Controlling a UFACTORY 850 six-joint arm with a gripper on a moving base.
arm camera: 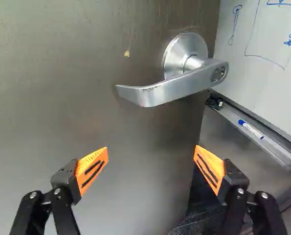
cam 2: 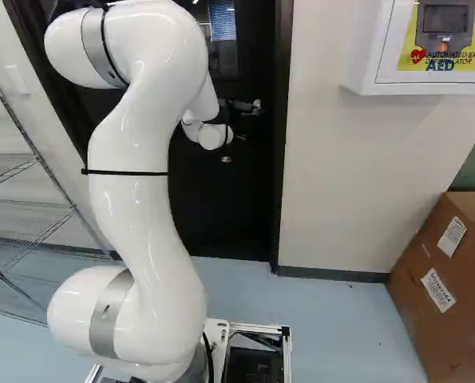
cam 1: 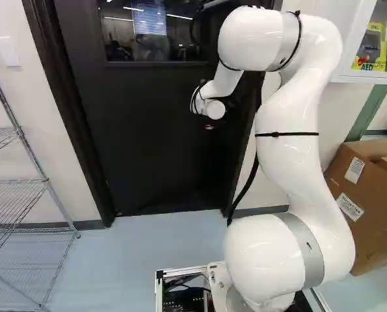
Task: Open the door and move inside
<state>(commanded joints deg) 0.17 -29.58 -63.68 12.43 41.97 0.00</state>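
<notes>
Just off twelve o'clock, toward one, from the end effector [arm camera: 151,148] sits the metal lever handle [arm camera: 177,89] on the door [cam 1: 141,143], its free tip pointing toward eleven and its root on the round plate [arm camera: 179,46] nearer one. The end effector stands wide, with nothing between its orange pads [arm camera: 92,169], and apart from the lever. The door appears to lie in its frame [cam 1: 68,107]; whether it is latched cannot be told. The lever looks rigid and smooth, so the pads may slip along it; it should yield only by turning about its root, probably against a spring. The outer part, near the free tip, would give the best leverage. The door itself is probably heavy and may have a closer, so a steady move should suit it better than a jerk.
</notes>
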